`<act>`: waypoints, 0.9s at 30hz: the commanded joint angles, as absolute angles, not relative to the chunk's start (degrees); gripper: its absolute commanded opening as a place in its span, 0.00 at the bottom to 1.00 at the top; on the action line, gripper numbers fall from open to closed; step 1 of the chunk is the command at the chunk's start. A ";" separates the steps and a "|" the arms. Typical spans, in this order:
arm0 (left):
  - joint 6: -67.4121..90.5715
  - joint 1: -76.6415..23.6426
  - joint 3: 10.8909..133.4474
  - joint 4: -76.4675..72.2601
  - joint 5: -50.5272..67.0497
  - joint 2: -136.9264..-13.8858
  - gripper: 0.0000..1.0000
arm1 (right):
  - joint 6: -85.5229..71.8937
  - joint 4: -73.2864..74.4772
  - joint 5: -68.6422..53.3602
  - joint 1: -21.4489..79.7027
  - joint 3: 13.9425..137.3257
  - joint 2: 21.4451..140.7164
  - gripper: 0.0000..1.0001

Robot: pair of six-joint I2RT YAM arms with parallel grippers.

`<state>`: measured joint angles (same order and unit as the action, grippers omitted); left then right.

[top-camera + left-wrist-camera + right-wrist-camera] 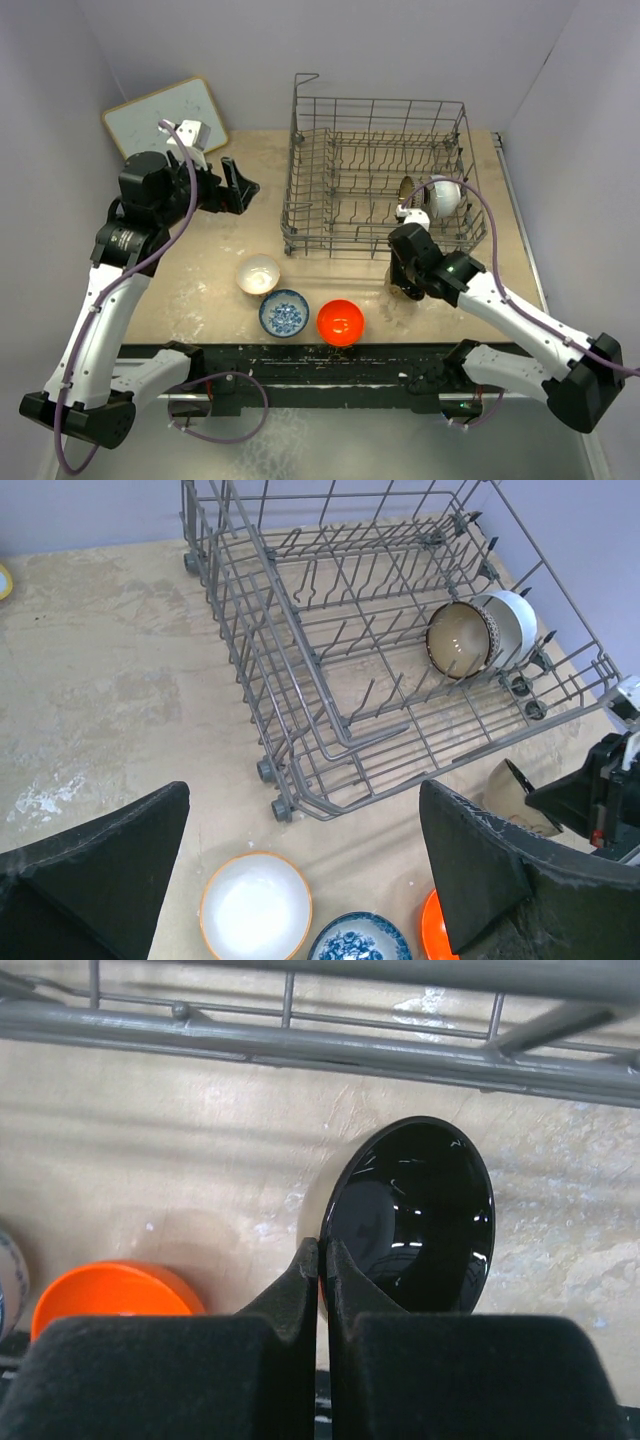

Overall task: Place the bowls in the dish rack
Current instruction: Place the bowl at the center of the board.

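1. Right claw (320,1260) pinched shut on glossy black round bowl (415,1220), just outside grey wire dish rack (250,1043).
2. My left claw (300,840) gapes wide, empty.
3. Racked: white bowl (514,625), brown-rimmed bowl (458,640).
4. Left on worktop (200,270): cream bowl (258,274), blue-and-white patterned bowl (284,313), orange-red bowl (340,321).

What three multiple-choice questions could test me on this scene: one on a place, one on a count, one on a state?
1. Where is the white bowl? A on the table; B in the dish rack; C on the floor.
2. How many bowls lie loose on the table? A one; B three; C five.
3. The left end effector is: A open, empty; B shut on a bowl; C inside the rack.
Answers: 1 B, it stands among the tines beside the brown-rimmed bowl. 2 B: cream bowl, blue-and-white bowl, orange-red bowl. 3 A, its fingers stand wide apart around nothing.
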<state>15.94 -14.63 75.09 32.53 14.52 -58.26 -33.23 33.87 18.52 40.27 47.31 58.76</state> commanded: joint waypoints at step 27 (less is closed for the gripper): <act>15.02 -14.24 74.19 32.09 13.46 -55.68 0.99 | -50.58 38.72 32.23 53.09 57.10 69.60 0.53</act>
